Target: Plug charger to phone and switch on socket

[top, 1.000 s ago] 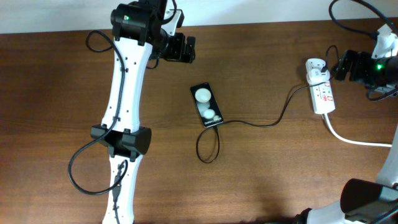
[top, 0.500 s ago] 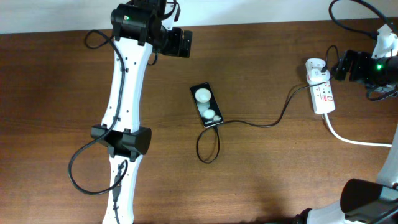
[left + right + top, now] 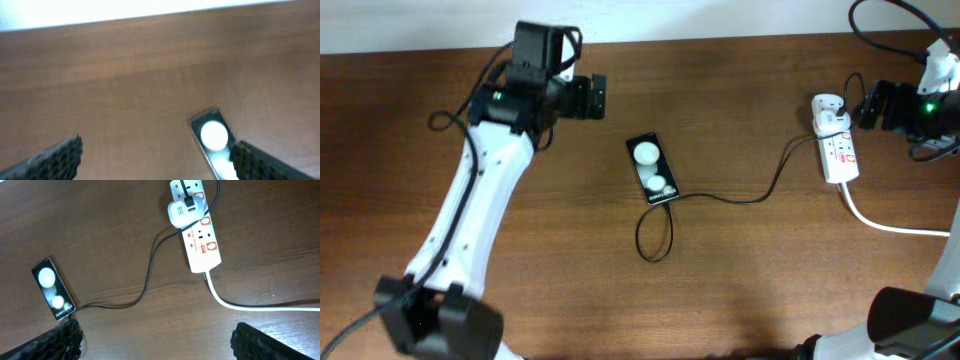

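Left end effector (image 3: 592,97): fingers were spread wide and held nothing. It hovered up and to the left of the phone (image 3: 651,169), apart from it.
Right end effector (image 3: 873,105): fingers were likewise wide apart and empty. It sat just beside the adapter end of the socket (image 3: 839,150), not visibly touching it.
Change: over the last second the left arm swung its body outward to the left, and its end effector drifted a little away from the phone. The right arm kept its place. The phone, charger (image 3: 740,198) and socket lay unmoved.
Phone: lay flat in the middle of the surface (image 3: 770,290), face up, with its white circles showing.
Charger: ran from the white adapter (image 3: 828,106), seated in the socket, across the surface. It looped once and met the phone's near end. The tip looked seated, though it was too small to be sure.
Meaning: the plugging-in step was likely finished and the left arm was backing off. The switch remained, and the right end effector was best placed for it.
Switch state: could not be told.
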`<action>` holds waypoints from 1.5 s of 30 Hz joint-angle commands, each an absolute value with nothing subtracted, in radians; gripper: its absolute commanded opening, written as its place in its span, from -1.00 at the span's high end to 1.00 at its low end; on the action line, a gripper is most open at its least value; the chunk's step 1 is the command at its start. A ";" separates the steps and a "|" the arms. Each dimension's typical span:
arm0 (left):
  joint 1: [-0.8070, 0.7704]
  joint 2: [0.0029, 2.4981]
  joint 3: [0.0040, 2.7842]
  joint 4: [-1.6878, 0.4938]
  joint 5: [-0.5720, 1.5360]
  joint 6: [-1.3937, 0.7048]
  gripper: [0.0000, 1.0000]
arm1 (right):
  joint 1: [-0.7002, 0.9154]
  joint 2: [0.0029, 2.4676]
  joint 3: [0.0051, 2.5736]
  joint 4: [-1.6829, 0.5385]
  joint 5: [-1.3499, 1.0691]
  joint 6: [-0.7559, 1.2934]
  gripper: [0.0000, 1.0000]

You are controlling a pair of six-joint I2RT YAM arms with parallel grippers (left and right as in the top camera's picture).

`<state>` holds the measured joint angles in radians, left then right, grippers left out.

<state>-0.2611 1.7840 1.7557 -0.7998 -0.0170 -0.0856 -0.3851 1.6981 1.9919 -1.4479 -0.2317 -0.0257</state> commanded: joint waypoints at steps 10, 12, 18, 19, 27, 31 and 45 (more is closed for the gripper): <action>-0.184 1.126 0.860 -0.139 -0.034 -0.070 -0.98 | -0.380 1.696 1.988 -1.448 -0.223 -0.017 -0.97; -0.146 1.031 0.774 -0.105 -0.034 -0.070 -0.98 | -0.380 1.696 1.988 -1.448 -0.223 -0.017 -0.97; -0.102 0.839 0.607 0.000 -0.033 -0.070 -0.98 | -0.380 1.696 1.988 -1.448 -0.223 -0.017 -0.97; -0.102 0.801 0.567 0.041 -0.033 -0.070 -0.98 | -0.380 1.696 1.988 -1.448 -0.223 -0.017 -0.97; -0.102 0.479 0.104 0.567 -0.050 -0.070 -0.98 | -0.380 1.696 1.988 -1.448 -0.223 -0.017 -0.97; -0.101 0.343 0.009 0.567 -0.102 -0.070 -0.98 | -0.380 1.696 1.988 -1.448 -0.223 -0.017 -0.98; -0.017 0.005 0.009 0.058 -0.083 -0.145 -0.98 | -0.380 1.696 1.988 -1.448 -0.223 -0.017 -0.97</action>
<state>-0.0261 0.0212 0.0109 0.0700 -0.0940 -0.1242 -0.3851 1.6989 1.9911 -1.4479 -0.2283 -0.0254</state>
